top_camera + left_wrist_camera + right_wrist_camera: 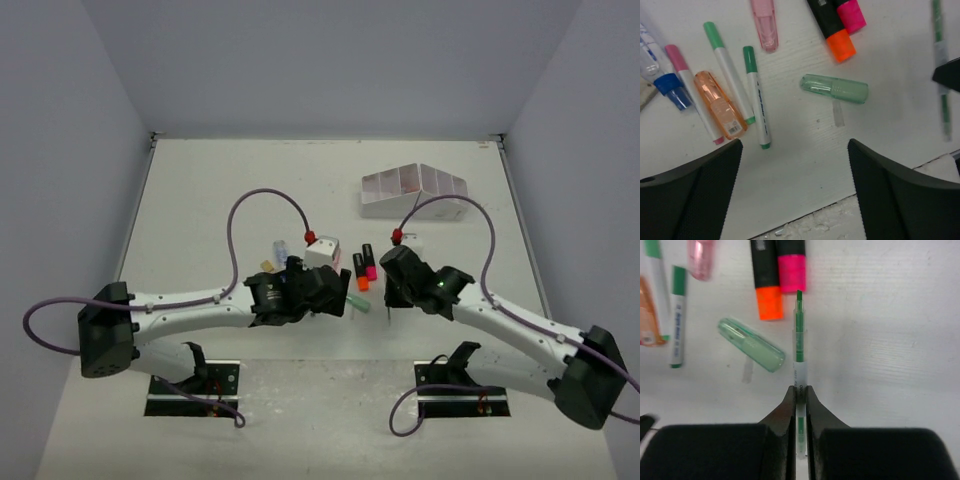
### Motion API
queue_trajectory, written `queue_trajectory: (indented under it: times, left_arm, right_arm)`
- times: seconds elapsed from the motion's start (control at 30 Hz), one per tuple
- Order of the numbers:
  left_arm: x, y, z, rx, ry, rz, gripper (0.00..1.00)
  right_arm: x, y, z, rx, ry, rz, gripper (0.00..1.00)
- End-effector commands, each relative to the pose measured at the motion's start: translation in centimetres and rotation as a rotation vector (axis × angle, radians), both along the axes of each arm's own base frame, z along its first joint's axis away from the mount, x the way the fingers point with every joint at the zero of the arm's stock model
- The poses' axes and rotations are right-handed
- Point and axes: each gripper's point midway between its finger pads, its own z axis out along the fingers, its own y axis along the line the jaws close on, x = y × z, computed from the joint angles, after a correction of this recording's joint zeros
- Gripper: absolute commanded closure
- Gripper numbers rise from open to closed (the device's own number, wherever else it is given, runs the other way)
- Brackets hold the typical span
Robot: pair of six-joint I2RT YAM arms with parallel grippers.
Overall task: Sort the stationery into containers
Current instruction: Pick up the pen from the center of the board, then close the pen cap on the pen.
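My right gripper (800,390) is shut on a thin green pen (799,340) that is lifted off the table. A translucent green cap (752,345) lies just left of the pen. My left gripper (795,145) hovers open over bare table, with nothing between its fingers. Beyond it lie the green cap (835,89), two green-capped pens (756,95), a pink-capped pen (690,90) and an orange translucent cap (720,105). The white containers (415,190) stand at the back, just right of centre, well apart from both grippers (325,290) (395,285).
A pink translucent cap (764,22) and a blue-capped item (670,90) lie among the stationery. A small white block (322,252) sits on the left gripper. The table's near edge (805,220) runs just under the left fingers. Purple cables loop above both arms.
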Motion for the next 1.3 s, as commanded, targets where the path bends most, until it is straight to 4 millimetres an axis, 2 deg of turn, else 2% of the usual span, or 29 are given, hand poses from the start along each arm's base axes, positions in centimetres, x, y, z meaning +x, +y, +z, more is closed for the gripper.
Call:
queue_trajectory:
  times: [0.0, 0.1, 0.13, 0.27, 0.37, 0.67, 0.97, 1.03, 1.1, 1.23, 1.27]
  left_arm:
    - [-0.2, -3.5, -1.2, -0.042, 0.015, 0.031, 0.24]
    - [-0.4, -5.3, -2.8, -0.006, 0.033, 0.016, 0.42]
    - [-0.5, -5.7, -3.3, 0.005, 0.038, 0.014, 0.44]
    - [-0.8, -6.7, -5.4, 0.037, 0.058, 0.018, 0.43]
    - [-0.9, -7.5, -5.7, 0.035, 0.059, 0.012, 0.44]
    - [-0.9, -8.4, -7.6, 0.060, 0.070, -0.007, 0.61]
    - [-0.5, -8.6, -9.3, 0.103, 0.065, 0.004, 0.65]
    - [-0.6, -8.5, -10.1, 0.128, 0.076, 0.005, 0.78]
    - [-0.6, -8.3, -10.4, 0.142, 0.082, 0.017, 0.98]
    - [-0.5, -7.7, -9.8, 0.147, 0.075, 0.040, 1.00]
    - [-0.4, -7.2, -8.8, 0.141, 0.063, 0.050, 1.00]
  right_arm:
    - [0.6, -2.4, 6.5, 0.060, -0.182, -0.088, 1.00]
    - [0.5, -3.3, 7.9, 0.107, -0.252, -0.122, 1.00]
    - [0.4, -3.6, 8.1, 0.118, -0.265, -0.133, 1.00]
    - [0.0, -4.1, 7.7, 0.128, -0.272, -0.136, 1.00]
    - [-0.3, -3.8, 7.3, 0.133, -0.254, -0.123, 1.00]
    - [-0.4, -3.4, 7.4, 0.152, -0.260, -0.097, 1.00]
    - [-0.5, -2.7, 6.9, 0.163, -0.243, -0.069, 1.00]
    - [-0.5, -2.7, 7.0, 0.165, -0.245, -0.066, 1.00]
    - [-0.5, -2.5, 6.9, 0.169, -0.244, -0.055, 1.00]
    - [-0.5, -2.1, 6.9, 0.174, -0.236, -0.041, 1.00]
    - [-0.4, -2.2, 7.0, 0.179, -0.245, -0.045, 1.00]
